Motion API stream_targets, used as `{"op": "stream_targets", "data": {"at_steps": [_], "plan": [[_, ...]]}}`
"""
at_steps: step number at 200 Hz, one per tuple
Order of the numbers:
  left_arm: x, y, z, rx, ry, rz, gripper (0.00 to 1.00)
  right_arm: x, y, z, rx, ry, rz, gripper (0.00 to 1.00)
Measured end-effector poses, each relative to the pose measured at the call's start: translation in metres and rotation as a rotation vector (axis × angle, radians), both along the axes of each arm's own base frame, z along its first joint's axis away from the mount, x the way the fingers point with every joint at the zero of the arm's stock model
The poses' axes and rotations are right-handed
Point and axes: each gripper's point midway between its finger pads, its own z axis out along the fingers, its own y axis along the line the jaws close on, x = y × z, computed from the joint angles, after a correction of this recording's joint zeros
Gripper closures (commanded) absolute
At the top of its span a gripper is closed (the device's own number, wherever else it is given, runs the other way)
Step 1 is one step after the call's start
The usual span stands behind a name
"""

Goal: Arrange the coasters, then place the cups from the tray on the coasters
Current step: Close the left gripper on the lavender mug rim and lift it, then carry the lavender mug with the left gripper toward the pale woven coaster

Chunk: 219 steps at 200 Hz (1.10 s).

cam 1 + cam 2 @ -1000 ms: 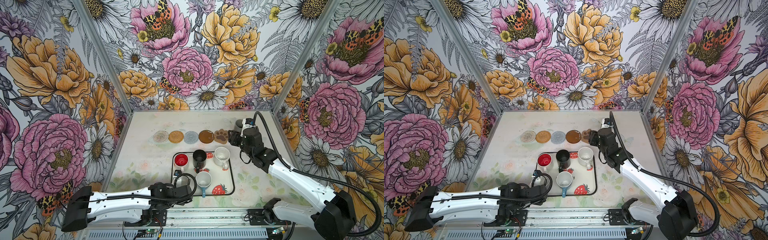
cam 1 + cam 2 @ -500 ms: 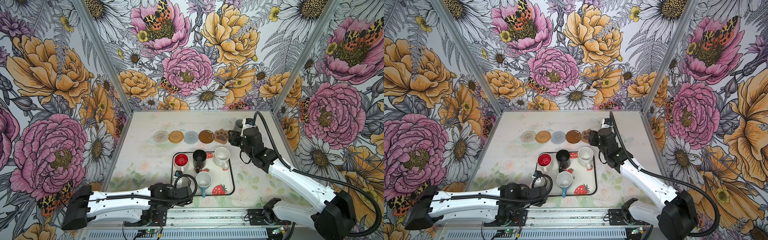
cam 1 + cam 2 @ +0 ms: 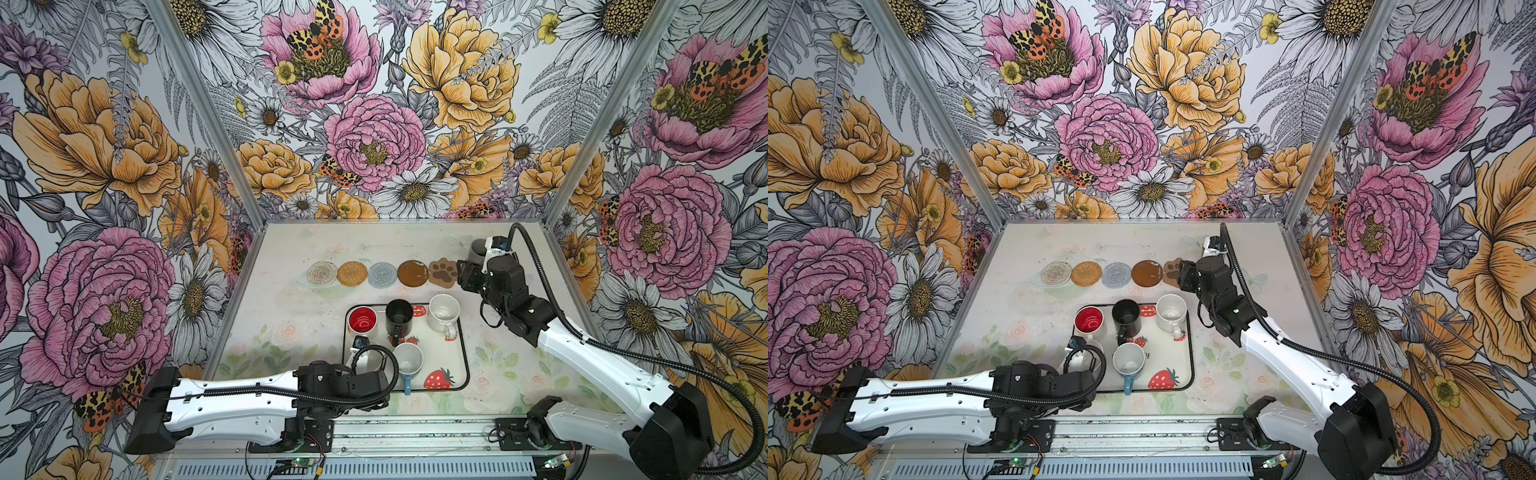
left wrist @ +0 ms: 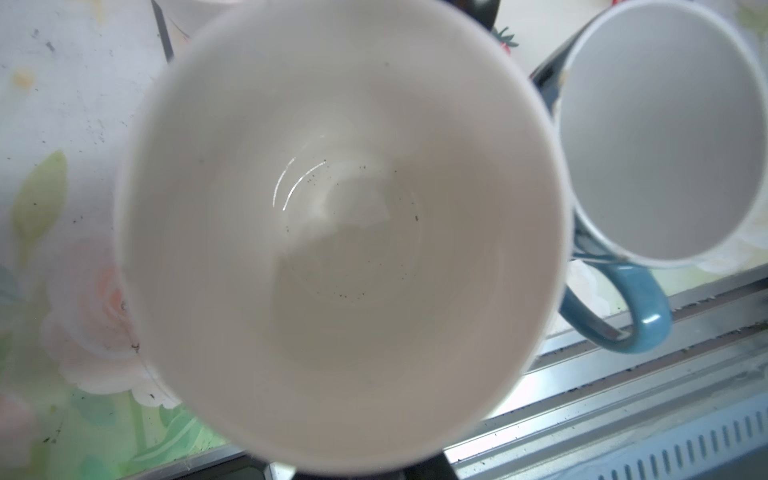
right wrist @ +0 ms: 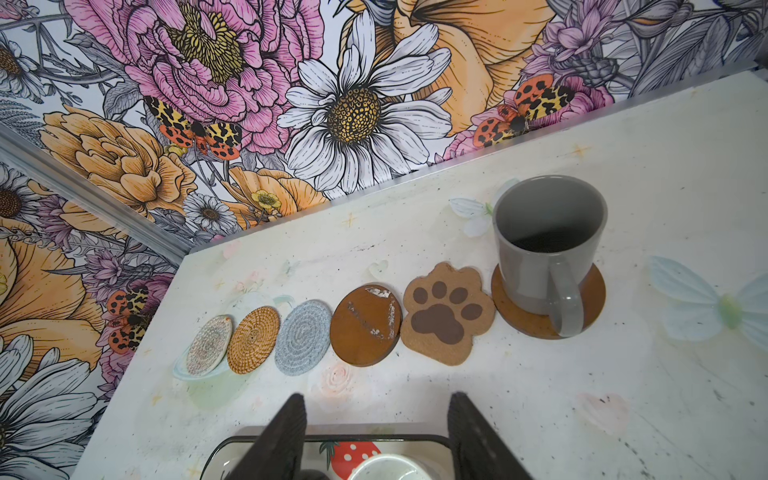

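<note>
The grey mug (image 5: 544,245) is standing upright on the end brown disc (image 5: 515,322), handle facing the right gripper (image 5: 376,401), whose jaws are hanging apart, empty (left gripper (image 3: 368,365), at the pale cup (image 4: 332,232): grip unreadable).

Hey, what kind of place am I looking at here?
Most likely a robot test booth: two robot arms mounted on a metal rail, a table walled in by flower-print panels, and mugs and coasters laid out as props.

Pale floral table (image 3: 282,316), coasters and tray
Along the far edge runs a row: beaded coaster (image 3: 322,273), rattan coaster (image 3: 352,274), grey spiral coaster (image 3: 382,274), brown disc (image 3: 412,273), paw-shaped coaster (image 3: 443,272), second brown disc (image 5: 536,322) nearest the right edge. The strawberry tray (image 3: 440,351) lies near the front edge.
</note>
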Motion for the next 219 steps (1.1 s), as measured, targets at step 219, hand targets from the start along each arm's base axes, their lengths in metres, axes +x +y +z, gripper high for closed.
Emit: {"op": "stream_targets", "data": {"at_steps": [219], "plan": [[0.105,0.077,0.135,0.049,-0.338,0.271,1.00,0.006,0.008,-0.009,-0.004,0.012,0.025,0.45]]}}
